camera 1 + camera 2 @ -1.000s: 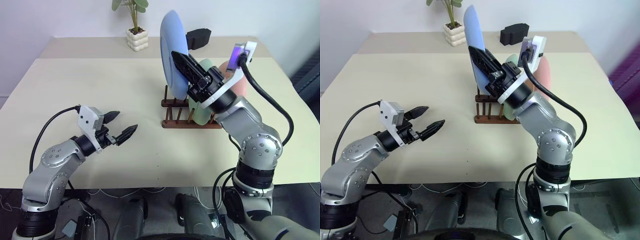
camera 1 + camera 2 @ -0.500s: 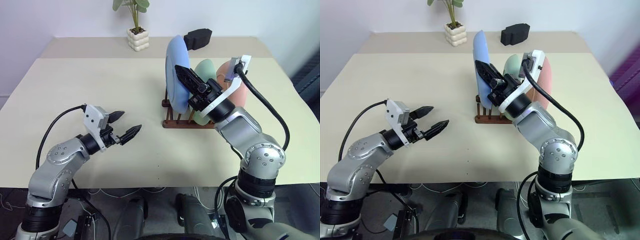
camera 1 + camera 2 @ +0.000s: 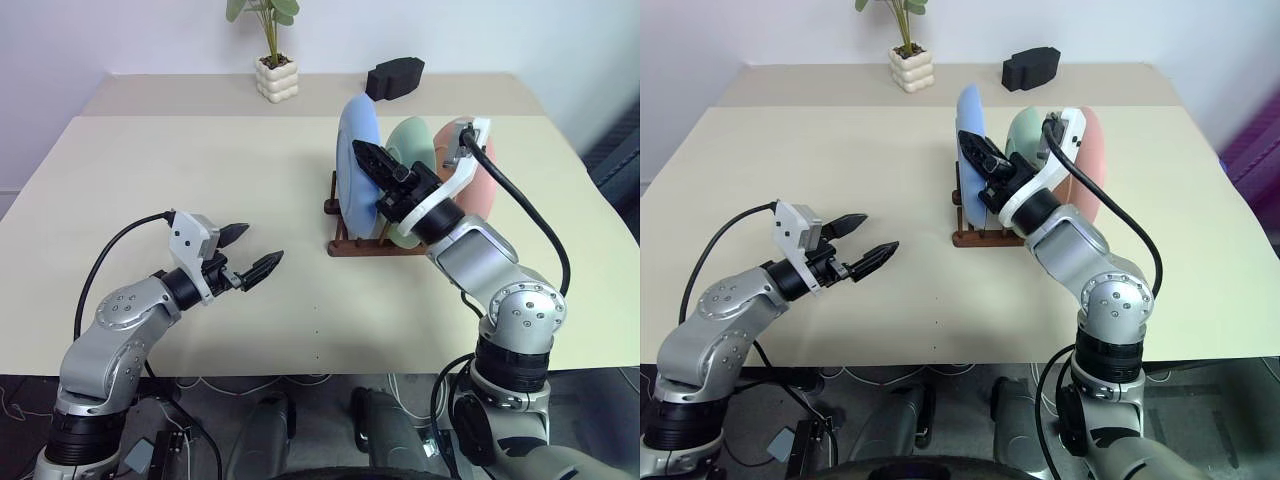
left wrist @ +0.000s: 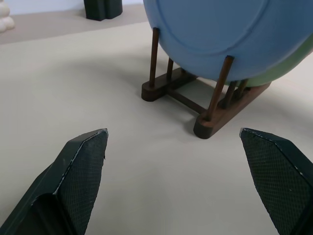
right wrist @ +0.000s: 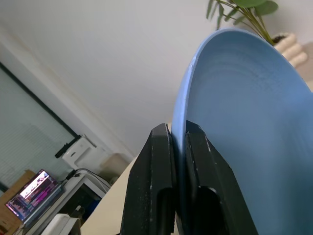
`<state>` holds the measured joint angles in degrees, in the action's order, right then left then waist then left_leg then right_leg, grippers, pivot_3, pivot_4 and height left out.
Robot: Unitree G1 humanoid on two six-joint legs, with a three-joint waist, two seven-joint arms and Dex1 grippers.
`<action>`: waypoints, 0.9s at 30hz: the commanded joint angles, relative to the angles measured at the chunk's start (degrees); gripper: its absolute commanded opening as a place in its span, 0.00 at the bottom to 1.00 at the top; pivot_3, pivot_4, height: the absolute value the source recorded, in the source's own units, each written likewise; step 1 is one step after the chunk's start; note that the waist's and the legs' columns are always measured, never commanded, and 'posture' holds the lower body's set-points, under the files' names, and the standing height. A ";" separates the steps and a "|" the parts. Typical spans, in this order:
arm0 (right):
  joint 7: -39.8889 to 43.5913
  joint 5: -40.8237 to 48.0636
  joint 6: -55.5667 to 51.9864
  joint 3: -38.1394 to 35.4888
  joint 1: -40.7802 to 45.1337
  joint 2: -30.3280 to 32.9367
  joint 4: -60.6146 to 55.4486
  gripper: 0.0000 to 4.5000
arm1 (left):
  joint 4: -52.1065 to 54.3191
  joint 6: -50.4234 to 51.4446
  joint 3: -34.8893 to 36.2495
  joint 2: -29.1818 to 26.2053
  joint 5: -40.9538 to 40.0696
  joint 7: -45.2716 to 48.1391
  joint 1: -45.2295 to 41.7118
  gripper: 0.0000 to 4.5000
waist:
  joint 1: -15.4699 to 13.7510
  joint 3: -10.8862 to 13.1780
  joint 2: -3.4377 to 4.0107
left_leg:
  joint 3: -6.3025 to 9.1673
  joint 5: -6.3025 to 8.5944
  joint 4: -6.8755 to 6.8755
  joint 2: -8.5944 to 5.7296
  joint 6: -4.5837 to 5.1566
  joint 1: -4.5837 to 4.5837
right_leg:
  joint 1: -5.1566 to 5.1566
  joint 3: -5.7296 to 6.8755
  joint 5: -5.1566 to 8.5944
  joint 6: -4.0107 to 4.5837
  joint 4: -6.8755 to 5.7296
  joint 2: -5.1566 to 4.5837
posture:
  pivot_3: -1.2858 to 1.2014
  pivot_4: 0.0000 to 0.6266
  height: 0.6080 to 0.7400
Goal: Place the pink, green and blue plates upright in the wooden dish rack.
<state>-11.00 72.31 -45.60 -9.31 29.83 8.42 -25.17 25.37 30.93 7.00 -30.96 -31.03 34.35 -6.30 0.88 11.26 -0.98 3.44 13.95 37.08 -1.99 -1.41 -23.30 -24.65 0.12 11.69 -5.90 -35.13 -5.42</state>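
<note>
Right gripper (image 3: 368,155) pinches blue plate (image 3: 355,160) by its rim, upright among wooden dish rack (image 3: 372,243) pegs at frame centre beside the green plate (image 3: 412,140) and pink plate (image 3: 484,180); left gripper (image 3: 252,250) spread, empty.

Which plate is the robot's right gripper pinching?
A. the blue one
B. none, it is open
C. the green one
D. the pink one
A: the right gripper is shut on the rim of the blue plate, which stands in the rack beside the green plate and the pink plate.
</note>
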 commanded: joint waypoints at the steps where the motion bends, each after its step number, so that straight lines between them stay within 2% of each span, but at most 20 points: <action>1: -0.70 1.51 0.73 -0.16 0.79 0.09 -0.89 0.00 | 1.12 -1.04 0.16 0.20 0.33 -0.15 0.16 0.99 | 0.00 0.00 0.00 | 0.00 0.00 0.00 0.00 0.00 0.00 | 0.00 0.00 0.00 0.00 0.00 0.00 | 0.52 0.24 0.97; 4: -1.12 1.93 0.83 -0.05 0.74 0.15 -0.92 0.22 | 1.28 -1.02 0.24 0.28 0.43 -0.10 0.29 1.00 | -0.01 0.00 0.00 | 0.00 0.00 0.00 0.00 0.00 0.00 | 0.00 0.00 0.00 0.00 0.01 0.00 | 0.52 0.24 0.97; 10: -1.30 1.61 1.14 0.13 0.94 0.35 -0.94 0.85 | 1.01 -1.04 0.21 0.33 0.58 0.05 0.23 1.00 | -0.01 0.00 0.00 | 0.00 0.00 0.00 0.01 0.01 0.00 | 0.00 0.00 0.00 0.00 0.01 0.00 | 0.52 0.24 0.97; 18: 1.92 -3.07 2.28 0.62 2.73 3.38 -1.44 0.85 | 0.61 -1.06 -0.04 0.43 0.63 0.31 0.14 1.00 | -0.02 0.00 0.00 | 0.00 0.00 0.00 0.01 0.01 -0.01 | 0.00 0.00 0.01 0.00 0.03 0.00 | 0.52 0.24 0.97; 27: 10.86 -8.92 2.84 0.76 4.10 10.32 -2.10 0.85 | 0.09 -1.32 -0.31 0.85 0.90 0.47 -0.17 1.00 | -0.09 0.00 0.00 | -0.01 0.01 0.00 0.01 0.01 -0.03 | 0.00 0.01 0.01 0.00 0.06 0.00 | 0.52 0.24 0.97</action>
<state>-2.61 64.46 -44.13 -8.18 32.29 17.45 -24.81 24.80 30.88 6.36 -30.24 -30.42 34.64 -6.18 0.79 11.26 -0.98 3.42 13.96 37.08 -1.99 -1.39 -23.33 -24.65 0.13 11.71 -5.90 -35.07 -5.42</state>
